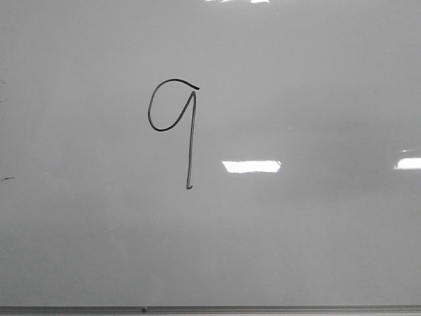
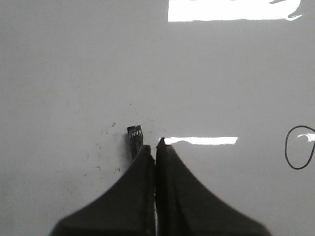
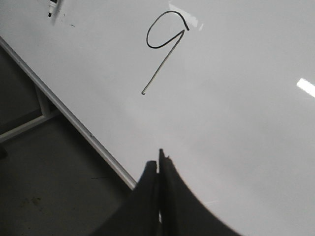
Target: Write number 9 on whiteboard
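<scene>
The number 9 (image 1: 191, 138) is drawn in thin black line on the whiteboard (image 1: 296, 230), left of centre, with an open loop and a long tail ending in a small hook. No gripper shows in the front view. In the right wrist view the 9 (image 3: 163, 62) lies beyond my right gripper (image 3: 158, 160), which is shut and empty over the board's lower edge. My left gripper (image 2: 153, 145) is shut above the board (image 2: 74, 73). A piece of the 9's loop (image 2: 286, 152) shows at the side.
A short black marker end with white lettering (image 2: 135, 137) pokes out beside my left finger, outside the jaws. A marker-like object (image 3: 52, 6) lies far off on the board. The grey metal frame (image 3: 74, 120) borders dark floor. A small tick mark (image 1: 5, 178) sits at the left edge.
</scene>
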Controlling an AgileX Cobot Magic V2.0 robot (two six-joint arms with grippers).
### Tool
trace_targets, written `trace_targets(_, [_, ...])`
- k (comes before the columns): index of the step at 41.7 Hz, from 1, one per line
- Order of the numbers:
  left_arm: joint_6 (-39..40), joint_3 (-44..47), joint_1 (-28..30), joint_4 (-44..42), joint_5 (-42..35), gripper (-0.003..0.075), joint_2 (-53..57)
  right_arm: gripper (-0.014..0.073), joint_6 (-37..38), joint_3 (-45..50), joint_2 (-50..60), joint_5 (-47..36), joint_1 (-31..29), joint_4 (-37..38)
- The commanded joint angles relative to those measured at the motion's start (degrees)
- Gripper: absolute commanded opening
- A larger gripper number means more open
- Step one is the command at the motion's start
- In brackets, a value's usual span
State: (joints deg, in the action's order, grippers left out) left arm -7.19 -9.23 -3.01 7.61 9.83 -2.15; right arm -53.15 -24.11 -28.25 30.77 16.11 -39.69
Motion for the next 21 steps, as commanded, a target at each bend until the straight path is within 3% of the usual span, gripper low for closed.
trace_targets(1, [2.3, 2.3, 1.0, -1.3, -4.0, -0.0019, 2.8, -0.0067, -0.1, -1.4, -0.1, -3.3, -0.3, -1.9])
trace_targets(11, [3.8, 9.5, 3.0, -2.5, -7.1, -0.0019, 3.7, -0.0067, -0.1, -1.4, -0.1, -3.0, -0.3, -1.9])
trace_targets(21, [3.8, 9.8, 3.0, -3.4, -6.6, -0.0019, 3.7, -0.0067, -0.1, -1.4, -0.1, -3.0, -0.3, -1.9])
